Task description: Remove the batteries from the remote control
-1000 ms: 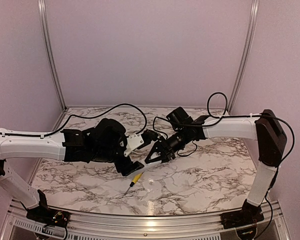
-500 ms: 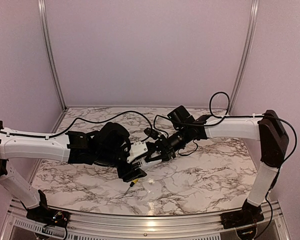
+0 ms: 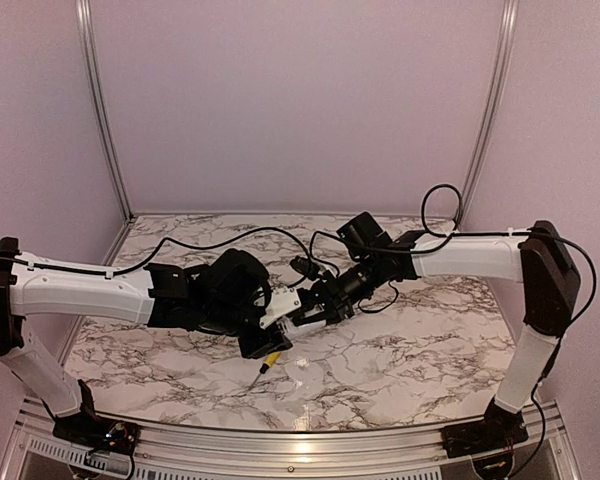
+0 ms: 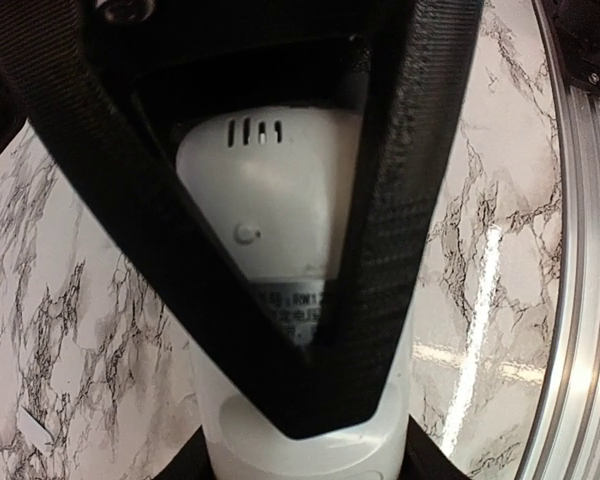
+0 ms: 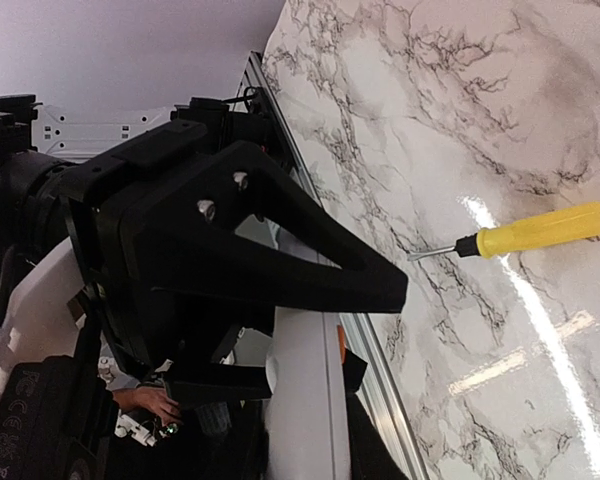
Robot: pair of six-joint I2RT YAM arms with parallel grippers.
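Observation:
The white remote control (image 3: pixel 288 300) hangs in the air between my two grippers, above the marble table. My left gripper (image 3: pixel 272 318) is shut on it; in the left wrist view the remote's back (image 4: pixel 265 220), with small slots and a printed label, fills the space between the black fingers (image 4: pixel 400 200). My right gripper (image 3: pixel 315 303) is closed around the remote's other end, which shows in the right wrist view (image 5: pixel 302 410) between its black fingers (image 5: pixel 280 260). The batteries are hidden.
A yellow-handled screwdriver (image 3: pixel 270 358) lies on the table below the grippers and shows in the right wrist view (image 5: pixel 535 230). A small white piece (image 3: pixel 302 368) lies at the left edge of the left wrist view. The metal front rail (image 3: pixel 300 440) edges the table.
My left gripper has come down onto the remote and closed on it. My right gripper has stayed closed on the remote's end.

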